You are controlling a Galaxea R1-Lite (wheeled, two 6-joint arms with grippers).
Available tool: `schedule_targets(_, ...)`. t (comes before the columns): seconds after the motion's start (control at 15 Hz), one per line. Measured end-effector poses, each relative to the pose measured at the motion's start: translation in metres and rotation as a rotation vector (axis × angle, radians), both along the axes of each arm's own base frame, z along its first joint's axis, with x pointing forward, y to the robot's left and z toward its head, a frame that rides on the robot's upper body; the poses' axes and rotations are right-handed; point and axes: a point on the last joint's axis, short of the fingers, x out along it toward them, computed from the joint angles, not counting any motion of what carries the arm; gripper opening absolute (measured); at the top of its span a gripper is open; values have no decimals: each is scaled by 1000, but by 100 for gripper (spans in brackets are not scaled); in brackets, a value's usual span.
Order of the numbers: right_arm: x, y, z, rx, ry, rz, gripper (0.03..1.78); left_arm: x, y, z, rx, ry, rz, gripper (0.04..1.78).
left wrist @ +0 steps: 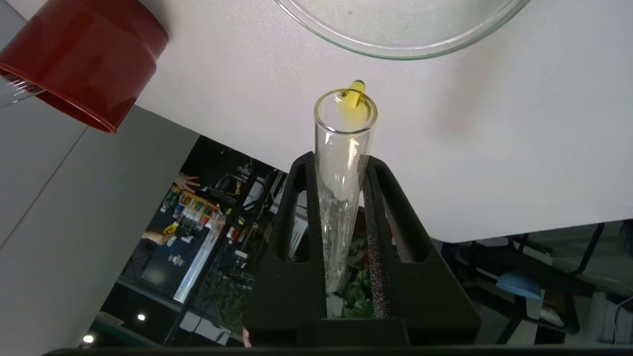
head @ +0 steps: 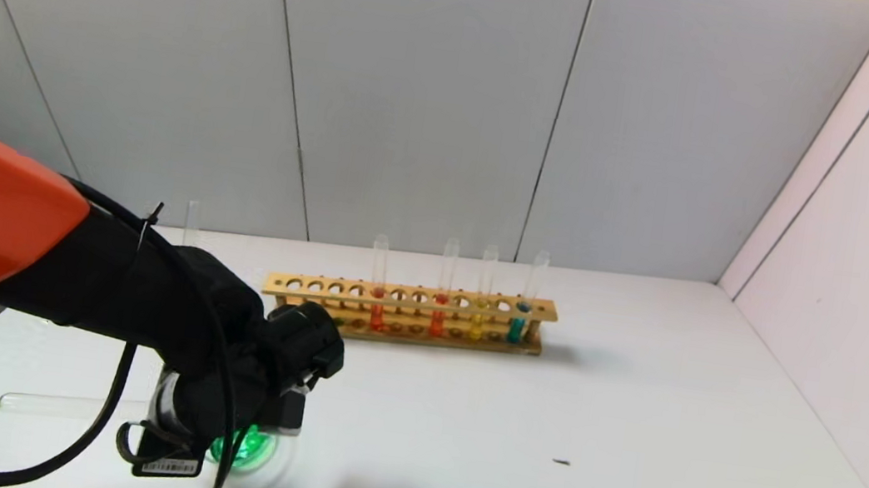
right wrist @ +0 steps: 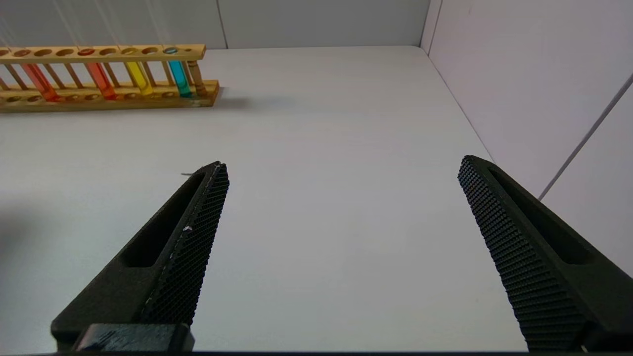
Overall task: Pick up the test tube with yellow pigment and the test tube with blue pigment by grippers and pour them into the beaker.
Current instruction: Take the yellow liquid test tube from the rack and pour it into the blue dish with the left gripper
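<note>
My left gripper [left wrist: 340, 160] is shut on the test tube with yellow pigment [left wrist: 341, 198], tipped mouth-down. The tube is almost drained; a yellow drop hangs at its mouth. The mouth sits just short of the beaker's rim [left wrist: 400, 49]. In the head view the left gripper [head: 271, 399] hangs over the beaker [head: 248, 450], which holds green liquid. A second yellow tube [head: 476, 327] and the test tube with blue pigment [head: 516, 326] stand in the wooden rack [head: 410, 301]. My right gripper [right wrist: 341, 198] is open and empty above bare table, out of the head view.
Two orange-red tubes [head: 377, 312] stand in the rack too. The tube [head: 56, 404] at the front left is the one in my left gripper. A dark red cup [left wrist: 84, 54] stands near the beaker. The table's left edge is close to the left arm.
</note>
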Motion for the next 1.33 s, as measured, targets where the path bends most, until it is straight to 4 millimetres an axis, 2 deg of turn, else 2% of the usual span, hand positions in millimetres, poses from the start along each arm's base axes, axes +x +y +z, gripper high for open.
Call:
schedule_targets(0.6,0,0,0,0,0,1,170,10,-17,-2,65,80,-26,30)
schedule_targets(1.33,0,0,0,0,0,0,170,10,-20,-2,48,69,-14,30)
